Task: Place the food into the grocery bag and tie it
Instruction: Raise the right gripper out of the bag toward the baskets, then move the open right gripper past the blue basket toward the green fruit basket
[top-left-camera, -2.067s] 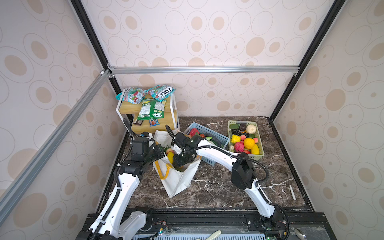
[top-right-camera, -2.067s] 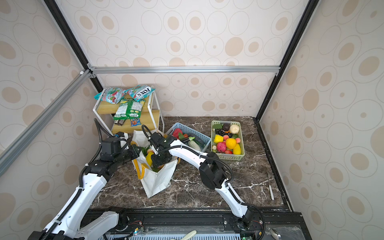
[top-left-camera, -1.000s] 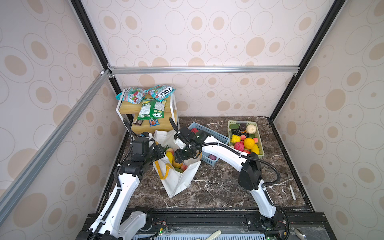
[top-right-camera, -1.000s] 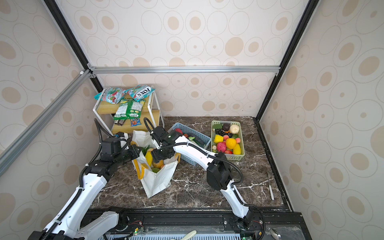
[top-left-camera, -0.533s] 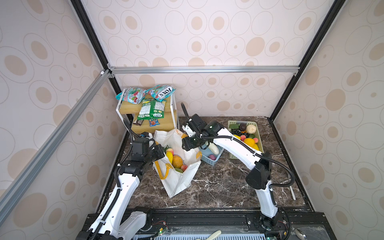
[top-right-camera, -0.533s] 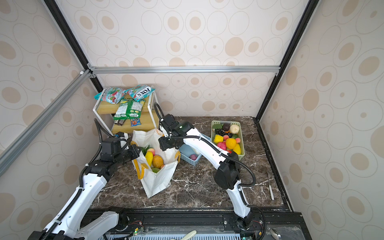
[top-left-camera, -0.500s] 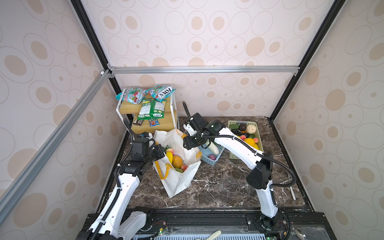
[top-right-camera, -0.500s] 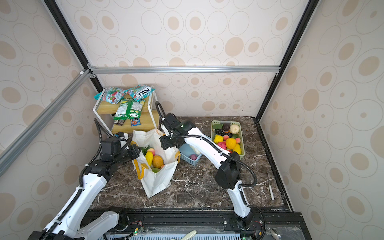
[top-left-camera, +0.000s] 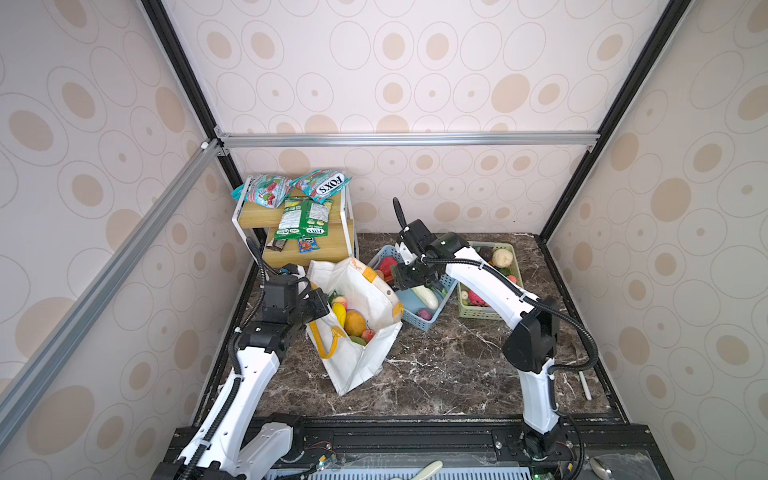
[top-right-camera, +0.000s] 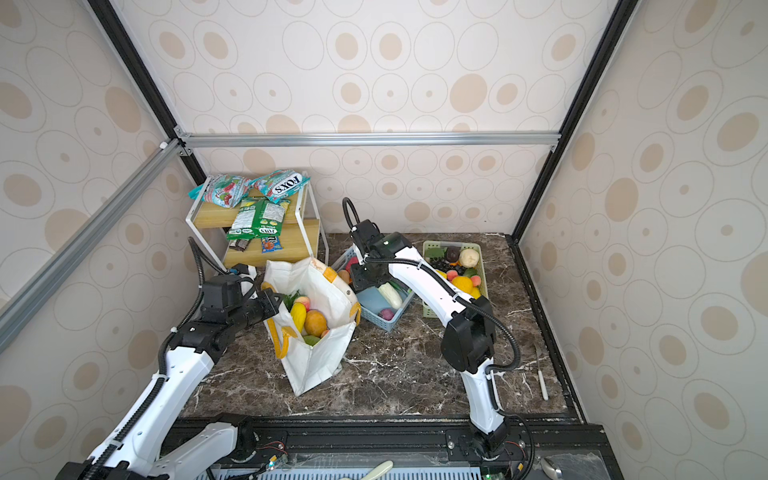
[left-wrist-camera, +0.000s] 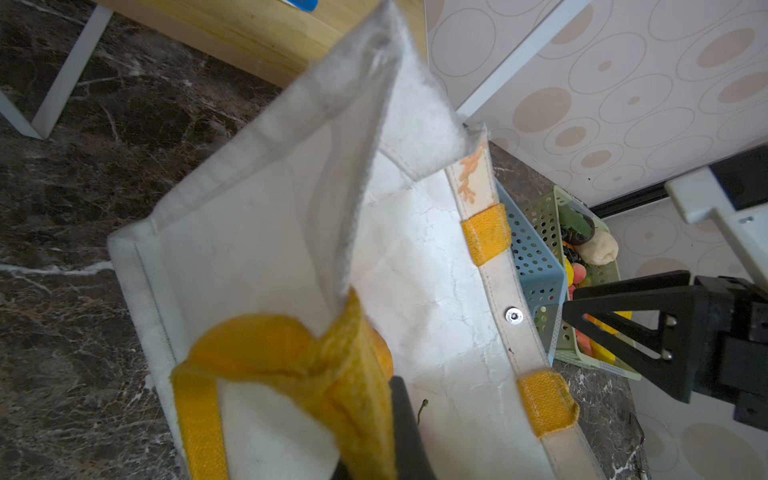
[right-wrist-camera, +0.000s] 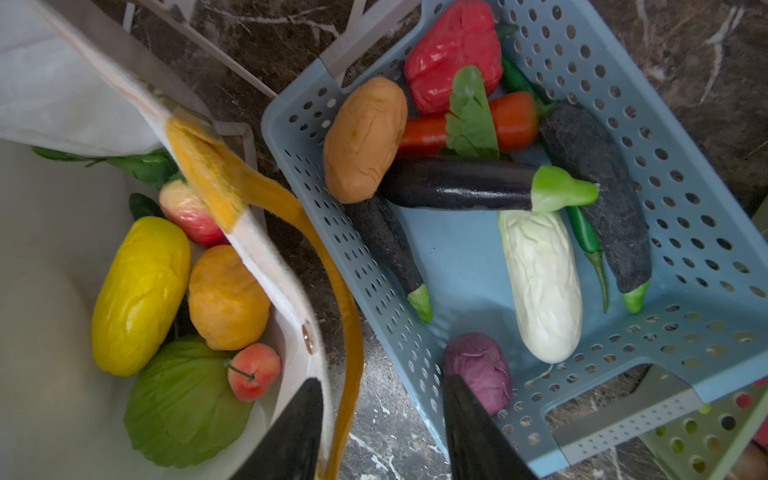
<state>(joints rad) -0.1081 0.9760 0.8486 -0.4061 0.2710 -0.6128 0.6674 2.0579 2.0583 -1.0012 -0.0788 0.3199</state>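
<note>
The left gripper (top-left-camera: 319, 302) is clamping tight on the left-hand rim of the white grocery bag (top-left-camera: 357, 365), pinching the fabric where a yellow handle (left-wrist-camera: 291, 353) is bunching up. It is holding the mouth wide as the bag is standing on the dark marble table (top-left-camera: 436, 374). Inside the bag, toy food is piling up: a yellow fruit (right-wrist-camera: 141, 295), an orange fruit (right-wrist-camera: 226, 297), a green cabbage (right-wrist-camera: 183, 407), a small peach (right-wrist-camera: 253, 372) and a red apple (right-wrist-camera: 187, 212) are lying together against one wall. The right gripper (right-wrist-camera: 382, 436) is hanging over the edge of the blue basket (right-wrist-camera: 374, 270) next to the bag, its jaws parted and gripping nothing. In the right wrist view the bag's other handle loop (right-wrist-camera: 345, 332) is trailing down past one black finger (right-wrist-camera: 291, 432). More toy food is waiting in the blue basket, which is sitting just beside the bag: a potato (right-wrist-camera: 365, 137), a red pepper (right-wrist-camera: 455, 54), a carrot (right-wrist-camera: 511, 120), an eggplant (right-wrist-camera: 457, 187), a white cucumber (right-wrist-camera: 540, 282) and a purple cabbage (right-wrist-camera: 478, 370). Beyond it, a green basket (top-left-camera: 478, 311) is brimming with fruit, and snack packets are resting on the wooden shelf (top-left-camera: 307, 249) in the back left corner.
</note>
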